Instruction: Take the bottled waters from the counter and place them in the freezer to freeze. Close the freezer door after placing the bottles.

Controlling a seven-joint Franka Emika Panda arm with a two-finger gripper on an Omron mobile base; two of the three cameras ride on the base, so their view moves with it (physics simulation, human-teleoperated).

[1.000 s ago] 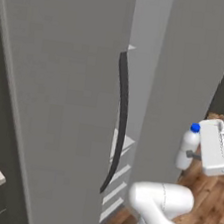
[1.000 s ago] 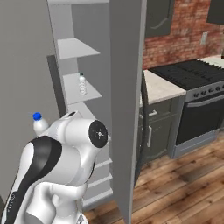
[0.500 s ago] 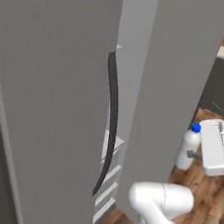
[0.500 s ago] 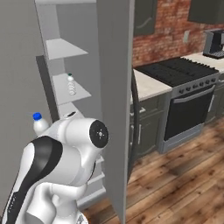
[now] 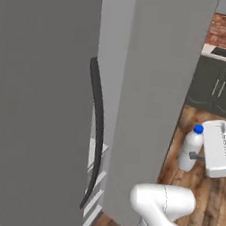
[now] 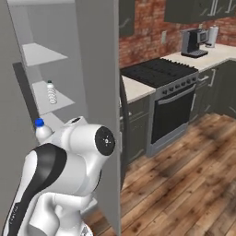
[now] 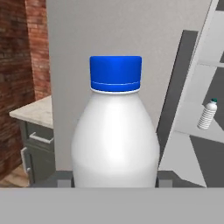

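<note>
Two-finger gripper [image 5: 196,157] clamped on white blue-capped plastic bottle [image 5: 190,148], outside tall grey freezer door [image 5: 151,105]. Second small clear bottle [image 6: 51,92] on shelf inside. Risk: clipping door edge, toppling shelved bottle.

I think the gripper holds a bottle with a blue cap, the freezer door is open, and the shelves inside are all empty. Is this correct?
Not quite: the shelves are not all empty. In the right base view one bottled water already stands on a freezer shelf. The rest holds: the gripper is shut on a blue-capped bottle, and the freezer door is open.
</note>
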